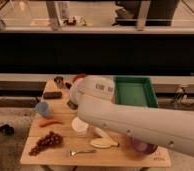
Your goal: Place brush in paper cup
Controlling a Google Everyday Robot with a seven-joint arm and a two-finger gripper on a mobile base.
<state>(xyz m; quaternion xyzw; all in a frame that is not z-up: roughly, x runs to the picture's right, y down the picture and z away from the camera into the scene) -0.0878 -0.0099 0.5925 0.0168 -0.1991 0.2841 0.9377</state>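
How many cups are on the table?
3: a light blue cup at the left edge, a metal cup at the far edge, a white paper cup near the middle. The arm may hide more; its gripper hangs just beyond the paper cup.
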